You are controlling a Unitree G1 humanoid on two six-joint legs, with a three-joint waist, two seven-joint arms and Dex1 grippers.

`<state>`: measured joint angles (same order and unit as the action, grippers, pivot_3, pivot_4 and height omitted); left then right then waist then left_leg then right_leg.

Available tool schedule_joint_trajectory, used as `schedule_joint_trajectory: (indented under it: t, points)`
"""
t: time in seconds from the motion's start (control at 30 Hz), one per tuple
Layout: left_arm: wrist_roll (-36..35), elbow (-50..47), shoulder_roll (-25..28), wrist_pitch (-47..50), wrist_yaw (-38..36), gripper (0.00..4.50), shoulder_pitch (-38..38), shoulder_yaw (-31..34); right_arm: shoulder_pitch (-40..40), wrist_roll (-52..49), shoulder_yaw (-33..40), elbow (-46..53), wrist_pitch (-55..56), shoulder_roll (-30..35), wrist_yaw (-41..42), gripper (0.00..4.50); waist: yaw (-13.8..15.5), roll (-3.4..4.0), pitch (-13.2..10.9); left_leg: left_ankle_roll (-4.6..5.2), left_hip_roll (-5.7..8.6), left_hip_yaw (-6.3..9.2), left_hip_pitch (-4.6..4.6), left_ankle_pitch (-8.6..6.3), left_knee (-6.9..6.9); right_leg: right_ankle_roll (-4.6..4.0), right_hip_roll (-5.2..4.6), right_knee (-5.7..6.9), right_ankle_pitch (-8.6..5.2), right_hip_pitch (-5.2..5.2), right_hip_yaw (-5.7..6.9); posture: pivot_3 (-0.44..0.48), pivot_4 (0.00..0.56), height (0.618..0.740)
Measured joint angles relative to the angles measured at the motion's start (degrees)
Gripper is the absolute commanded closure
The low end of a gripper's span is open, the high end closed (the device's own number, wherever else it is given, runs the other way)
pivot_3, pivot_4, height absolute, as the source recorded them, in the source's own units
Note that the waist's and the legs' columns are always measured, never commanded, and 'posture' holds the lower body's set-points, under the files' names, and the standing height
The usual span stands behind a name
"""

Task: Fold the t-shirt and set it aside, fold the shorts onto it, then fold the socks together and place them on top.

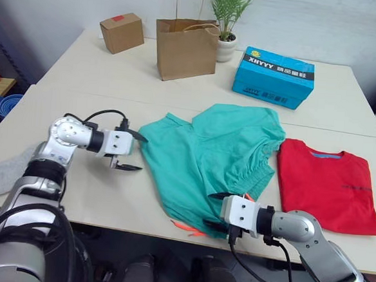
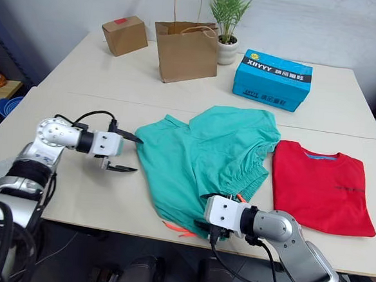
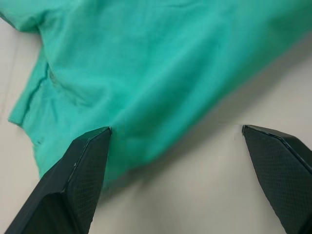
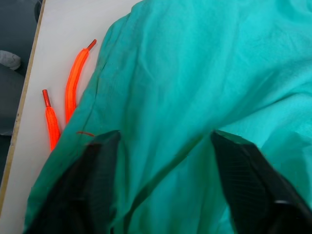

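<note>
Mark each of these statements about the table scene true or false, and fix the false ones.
1. The t-shirt lies folded to the right of the shorts. True.
2. The left gripper is shut on the shorts. False: its jaws are open beside the shorts' left edge.
3. The orange drawstring lies on the table near the front edge. True.
4. The blue box stands on the t-shirt. False: it sits on the far table, beyond the clothes.
5. The right gripper has its jaws open over the shorts. True.
</note>
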<state>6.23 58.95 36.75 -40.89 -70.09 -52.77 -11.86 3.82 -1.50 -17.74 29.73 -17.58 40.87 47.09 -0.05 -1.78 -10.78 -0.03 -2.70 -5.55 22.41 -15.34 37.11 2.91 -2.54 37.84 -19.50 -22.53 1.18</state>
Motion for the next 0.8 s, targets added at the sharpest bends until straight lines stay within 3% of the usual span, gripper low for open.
schedule_joint_trajectory:
  t: [0.17,0.23,0.33,0.4,0.63,0.73,0.8]
  points:
    - [-0.06,3.17,-1.70,-0.77,-3.36,2.23,-0.99,-0.25,-0.40,-0.56,3.16,-0.21,0.83,2.02,1.28,4.47,0.07,0.02,0.04,0.00,0.01,0.01,-0.02,0.00,0.02,0.01,-0.01,0.00,0.01,0.04,0.01,0.000,0.150,0.740]
    - [-1.09,2.87,-1.84,1.59,-6.74,2.88,-0.72,-0.08,-0.86,-1.50,5.33,-0.27,1.69,3.43,2.35,4.50,0.01,0.02,0.07,0.00,0.01,0.01,-0.03,0.00,0.01,0.01,0.00,0.00,0.01,0.05,0.02,0.000,0.150,0.740]
    - [-7.07,-5.00,-0.04,11.17,-15.98,3.81,4.63,0.44,-1.83,-4.08,9.01,-1.07,2.99,5.73,5.23,4.50,-0.61,0.08,0.11,-0.03,-0.05,-0.06,-0.07,-0.04,-0.03,-0.01,0.05,-0.02,-0.01,0.05,-0.05,0.000,0.150,0.740]
    - [-11.28,-12.72,2.29,17.20,-15.99,4.48,10.10,0.58,-1.80,-5.46,9.97,-2.30,4.35,6.82,7.41,4.50,-1.50,0.09,0.12,-0.04,-0.12,-0.02,-0.09,-0.05,-0.06,-0.03,0.05,0.00,-0.04,0.04,-0.07,0.000,0.150,0.740]
    - [-21.73,-45.61,11.83,37.16,-15.80,4.48,32.76,2.28,-0.48,-13.61,14.03,-5.10,7.29,7.57,14.07,4.50,-2.63,0.11,0.09,-0.13,-0.18,0.07,-0.18,-0.05,-0.12,-0.09,0.04,0.10,-0.07,0.07,-0.10,0.000,0.150,0.740]
    - [-25.52,-55.86,13.78,44.68,-12.52,4.50,40.06,6.84,-2.57,-16.13,14.62,-4.28,7.30,7.50,14.79,3.94,-2.37,0.11,0.09,-0.14,-0.17,0.09,-0.15,-0.05,-0.11,-0.10,-0.01,0.09,-0.08,0.06,-0.10,0.000,0.150,0.740]
    - [-29.08,-62.38,14.04,50.17,-8.65,4.50,44.55,11.37,-4.81,-17.11,15.14,-2.85,6.85,7.50,14.75,3.28,-1.91,0.12,0.08,-0.13,-0.15,0.09,-0.12,-0.06,-0.12,-0.10,-0.05,0.04,-0.08,0.06,-0.10,0.000,0.150,0.740]
